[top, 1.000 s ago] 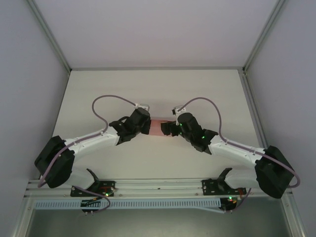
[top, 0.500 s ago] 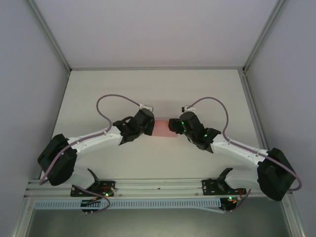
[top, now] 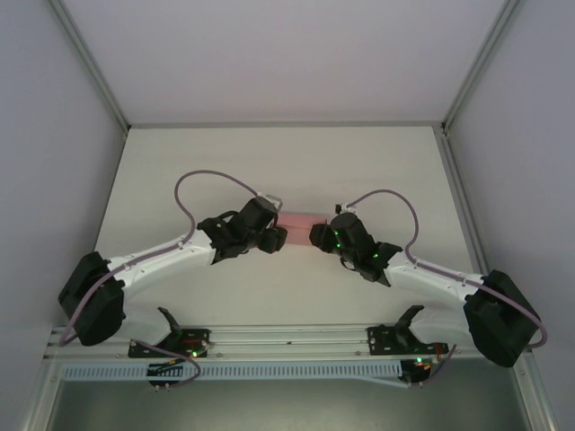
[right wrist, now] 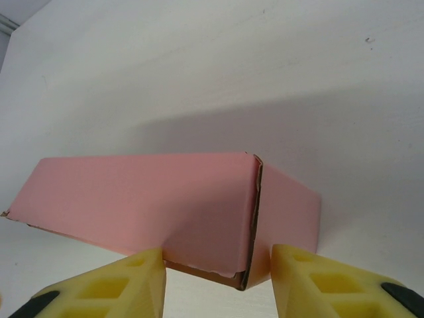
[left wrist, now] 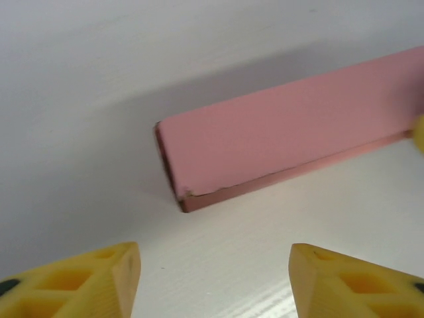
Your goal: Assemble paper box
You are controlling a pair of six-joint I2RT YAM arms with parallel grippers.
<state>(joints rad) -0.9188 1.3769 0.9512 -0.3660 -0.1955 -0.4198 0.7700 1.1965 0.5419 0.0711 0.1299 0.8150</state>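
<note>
Here, the pink thin-card rectangular box [top: 301, 221] lies on the white table [top: 269, 171], long axis left to right (one end toward each arm), between the left gripper [left wrist: 213, 258], jaws spread and empty, and the right gripper [right wrist: 218, 262], jaws closed on its end corner.

The left arm [top: 162, 256] and right arm [top: 431, 274] have white links, black joints, a mauve cable [top: 202, 173] looping off each wrist, green lights [top: 338, 235] by the right wrist, and yellow fingers [left wrist: 86, 281] with honeycomb hollows.
</note>
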